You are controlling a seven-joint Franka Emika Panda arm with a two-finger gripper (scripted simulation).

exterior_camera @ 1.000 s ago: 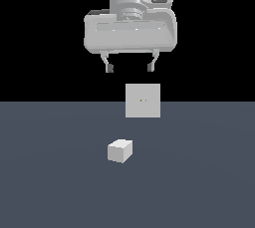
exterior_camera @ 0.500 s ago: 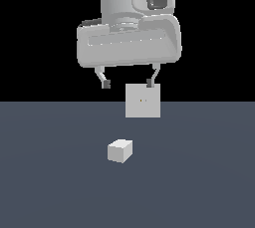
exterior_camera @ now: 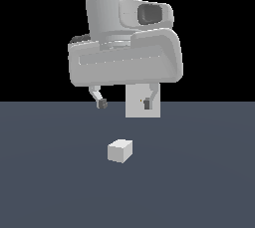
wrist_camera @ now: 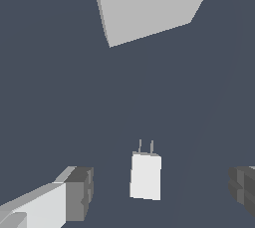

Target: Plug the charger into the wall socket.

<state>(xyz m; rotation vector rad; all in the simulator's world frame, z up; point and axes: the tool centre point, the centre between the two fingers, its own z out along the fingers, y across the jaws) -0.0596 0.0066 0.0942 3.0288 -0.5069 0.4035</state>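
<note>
The charger (exterior_camera: 120,151) is a small white-grey block lying on the dark floor, apart from everything else. In the wrist view the charger (wrist_camera: 146,175) shows two thin prongs pointing toward the wall socket (wrist_camera: 149,5). The wall socket (exterior_camera: 135,107) is a light-grey square plate standing upright behind the charger, partly covered by the hand in the exterior view. My gripper (exterior_camera: 124,103) hangs open above the charger, holding nothing. In the wrist view the gripper (wrist_camera: 162,189) has one fingertip on each side of the charger, clear of it.
A flat dark grey floor (exterior_camera: 199,182) spreads all around the charger and socket. Black background lies behind the socket.
The hand has come down and closer to the camera, now covering the upper part of the socket. Its fingers stay open. The charger and socket have not moved.
</note>
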